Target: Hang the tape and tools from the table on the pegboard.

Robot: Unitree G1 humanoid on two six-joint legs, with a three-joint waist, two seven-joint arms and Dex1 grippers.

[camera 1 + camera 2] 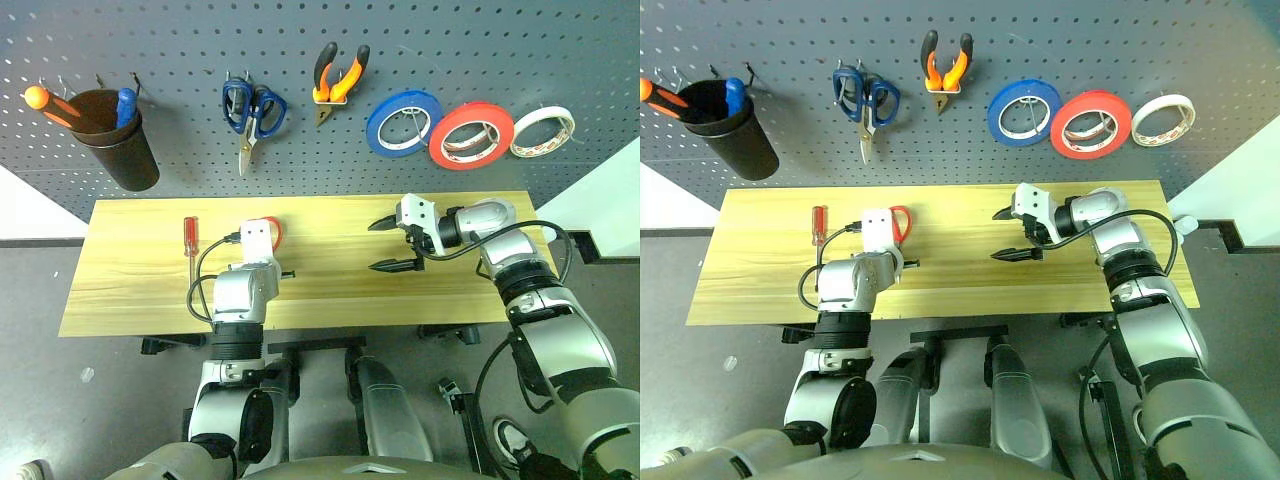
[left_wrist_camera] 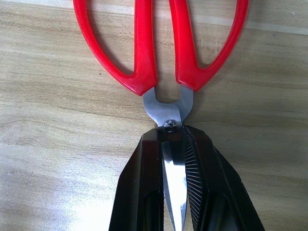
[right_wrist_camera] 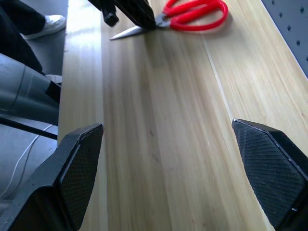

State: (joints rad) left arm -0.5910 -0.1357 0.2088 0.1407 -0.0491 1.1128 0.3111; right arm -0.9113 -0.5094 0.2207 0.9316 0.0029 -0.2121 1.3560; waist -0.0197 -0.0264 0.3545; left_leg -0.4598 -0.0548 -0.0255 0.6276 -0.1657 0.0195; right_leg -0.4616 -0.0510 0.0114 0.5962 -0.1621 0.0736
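**Table below, pegboard behind**

The table (image 1: 420, 300) runs left to right in front of the pegboard (image 1: 560, 60). On it, toward 9 o'clock, lies the screwdriver (image 1: 190, 236); just right of that lie the scissors (image 2: 161, 53), handles toward the pegboard, with the left gripper (image 2: 172, 159) closed on the blades just behind the pivot. The right gripper (image 1: 392, 246) hangs over the table toward 3 o'clock, well apart from the scissors, its jaws wide.

On the pegboard, from 9 to 3 o'clock: a cup (image 1: 118, 140) holding tools, a second pair of scissors (image 1: 252, 112), the pliers (image 1: 338, 78), then three tape rolls side by side (image 1: 404, 122) (image 1: 470, 135) (image 1: 542, 132).
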